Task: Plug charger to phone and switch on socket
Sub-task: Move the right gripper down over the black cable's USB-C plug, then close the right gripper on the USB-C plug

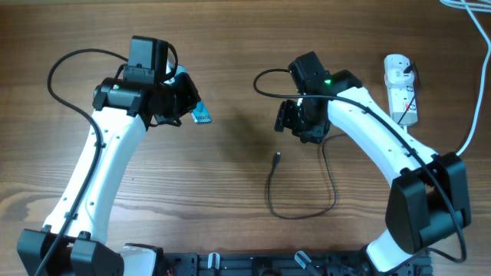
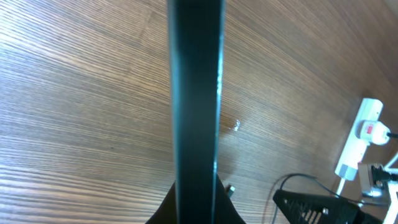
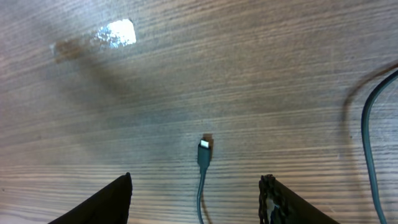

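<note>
The left gripper (image 1: 189, 107) is closed on the phone (image 1: 202, 116) and holds it off the worktop (image 1: 230, 46), left of centre and closer to the far edge than the near one. In the overhead view only a cyan corner of the screen pokes out past the fingers. In the left wrist view the phone shows edge-on as a dark upright slab down the middle. It partly hides the fingers there, so the grip is read mainly from above and looks firm rather than certain.

The right gripper (image 3: 198, 179) hangs over the worktop right of centre, its jaws spread wide and gripping nothing. The charger (image 1: 270, 201) lies flat on the wood beneath it. Its connector tip (image 3: 205, 146) rests near the middle of the worktop, pointing toward the far edge. In the right wrist view the tip sits just ahead of the gap between the two fingers (image 3: 102, 202). From the tip the thin black cable runs toward the near edge, loops round and comes back up under the right arm.

The socket (image 1: 400, 90) lies by the far right corner, its long side running toward the near edge, with its red switch (image 2: 368, 129) facing up. It lies well apart from the connector tip. A white cord (image 1: 477, 92) trails along the right edge beside it.
</note>
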Motion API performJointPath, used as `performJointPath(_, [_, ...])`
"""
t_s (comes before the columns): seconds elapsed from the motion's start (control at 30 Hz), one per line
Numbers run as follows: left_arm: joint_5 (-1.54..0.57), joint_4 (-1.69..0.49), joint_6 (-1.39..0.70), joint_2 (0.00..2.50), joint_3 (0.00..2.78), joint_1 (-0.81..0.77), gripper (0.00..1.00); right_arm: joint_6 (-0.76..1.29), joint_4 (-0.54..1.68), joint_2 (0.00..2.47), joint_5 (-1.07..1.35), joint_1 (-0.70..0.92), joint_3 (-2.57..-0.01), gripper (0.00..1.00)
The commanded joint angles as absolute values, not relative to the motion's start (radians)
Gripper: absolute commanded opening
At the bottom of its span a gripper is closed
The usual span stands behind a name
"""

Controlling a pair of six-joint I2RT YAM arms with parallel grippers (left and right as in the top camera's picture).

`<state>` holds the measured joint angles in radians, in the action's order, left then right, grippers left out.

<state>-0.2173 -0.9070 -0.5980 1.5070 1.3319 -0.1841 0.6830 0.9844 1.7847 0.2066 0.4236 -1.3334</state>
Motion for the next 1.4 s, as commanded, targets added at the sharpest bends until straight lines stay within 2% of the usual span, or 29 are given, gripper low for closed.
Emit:
performJointPath(0.0, [-0.162,-0.907,-0.616,1.502,1.337,-0.183,0.04,0.682,0.992,1.828,0.219,0.469,-1.33,0.66])
performJointPath(0.17, [-0.163,-0.941,-0.615,1.502,1.337,-0.133,0.04,0.684,1.008,1.86,0.167,0.533,-1.327,0.66])
performJointPath(0.37, [-0.166,-1.014,-0.606,1.502,1.337,-0.031,0.04,0.685,1.04,1.86,0.169,0.533,-1.296,0.64])
performJointPath(0.5, [-0.166,-1.022,-0.606,1.502,1.337,-0.023,0.04,0.706,1.044,1.832,0.17,0.533,-1.255,0.64])
performJointPath(0.63, [-0.166,-1.018,-0.607,1.502,1.337,-0.023,0.04,0.653,1.058,1.767,0.168,0.543,-1.21,0.7])
performJointPath(0.77, [-0.166,-1.01,-0.607,1.502,1.337,-0.023,0.04,0.643,0.966,1.765,0.167,0.551,-1.158,0.72])
performJointPath(0.87, [-0.166,-1.011,-0.607,1.502,1.337,-0.023,0.04,0.658,0.876,1.765,0.213,0.551,-1.111,0.7])
performJointPath(0.93, [-0.166,-1.011,-0.607,1.502,1.337,-0.023,0.04,0.691,0.844,1.768,0.219,0.552,-1.092,0.65])
performJointPath(1.37, [-0.166,-1.011,-0.607,1.502,1.337,-0.023,0.04,0.842,0.816,1.785,0.097,0.641,-1.092,0.6])
